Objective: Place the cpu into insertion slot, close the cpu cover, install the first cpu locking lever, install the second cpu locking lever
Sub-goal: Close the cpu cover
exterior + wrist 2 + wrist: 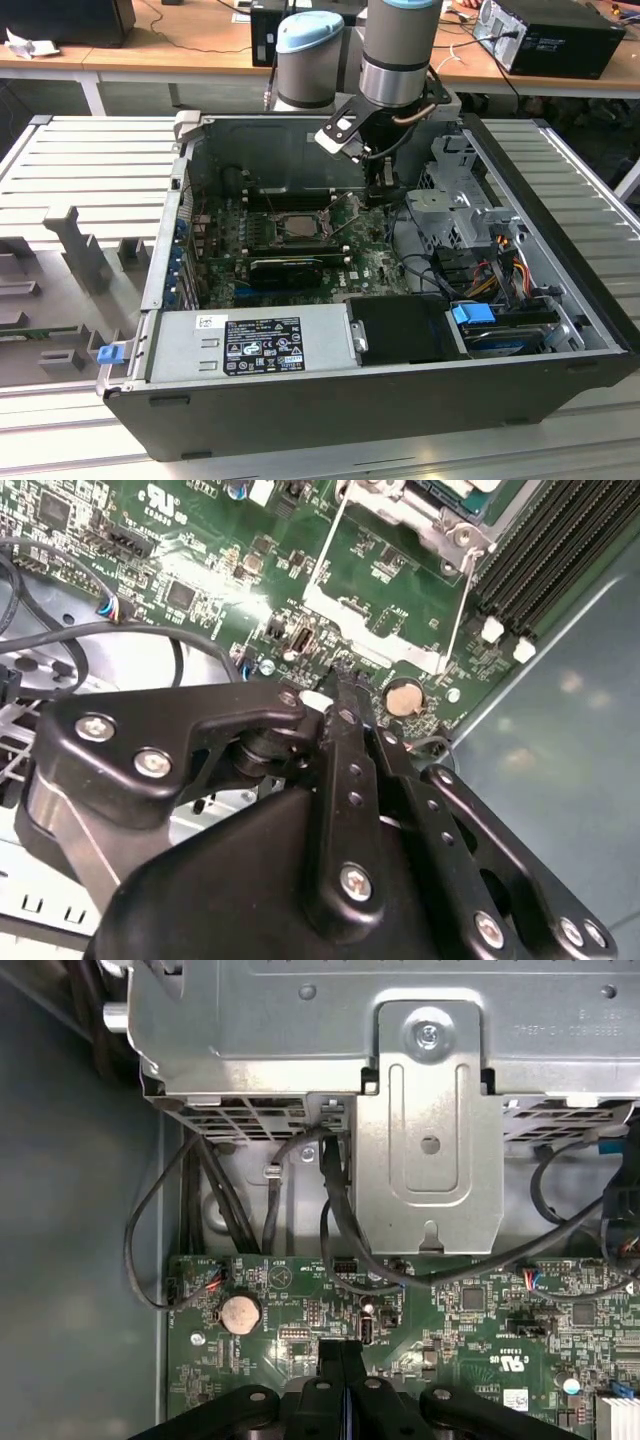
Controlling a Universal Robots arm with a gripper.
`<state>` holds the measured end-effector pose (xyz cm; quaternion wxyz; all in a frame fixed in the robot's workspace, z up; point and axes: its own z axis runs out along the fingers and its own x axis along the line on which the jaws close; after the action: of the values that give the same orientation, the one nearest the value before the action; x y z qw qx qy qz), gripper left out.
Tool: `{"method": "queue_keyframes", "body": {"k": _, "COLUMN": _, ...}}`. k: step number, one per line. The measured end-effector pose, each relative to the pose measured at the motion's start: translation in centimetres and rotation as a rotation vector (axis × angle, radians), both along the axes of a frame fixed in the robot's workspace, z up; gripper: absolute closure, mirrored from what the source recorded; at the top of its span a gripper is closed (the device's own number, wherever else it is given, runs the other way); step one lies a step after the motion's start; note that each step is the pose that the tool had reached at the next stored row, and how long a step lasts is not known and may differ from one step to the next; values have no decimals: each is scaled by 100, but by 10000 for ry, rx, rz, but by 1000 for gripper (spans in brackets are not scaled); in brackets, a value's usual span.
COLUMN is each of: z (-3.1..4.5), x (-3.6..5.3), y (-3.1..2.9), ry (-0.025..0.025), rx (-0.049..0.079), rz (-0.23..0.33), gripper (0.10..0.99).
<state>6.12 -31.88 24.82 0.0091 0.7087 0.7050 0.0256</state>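
Observation:
In the exterior view the cpu lies in the insertion slot on the green board, silvery face up. I cannot tell whether the cpu cover lies flat. Two thin silver pieces stand raised on the socket's side toward the exterior view's right. My gripper hovers over the board just to that side of the socket, shut with nothing between its fingers. In both wrist views the gripper points at the board's edge near a coin battery.
A metal drive cage with black cables stands close beyond the gripper. Long black memory slots run beside the socket. A black expansion card and the power supply sit toward the case rear. The case walls enclose everything.

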Motion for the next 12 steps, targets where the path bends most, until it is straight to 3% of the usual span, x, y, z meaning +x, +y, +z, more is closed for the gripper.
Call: {"method": "queue_keyframes", "body": {"k": 12, "z": -4, "x": -154, "y": 0, "ry": -1, "rx": 3, "rz": 5, "gripper": 980}}
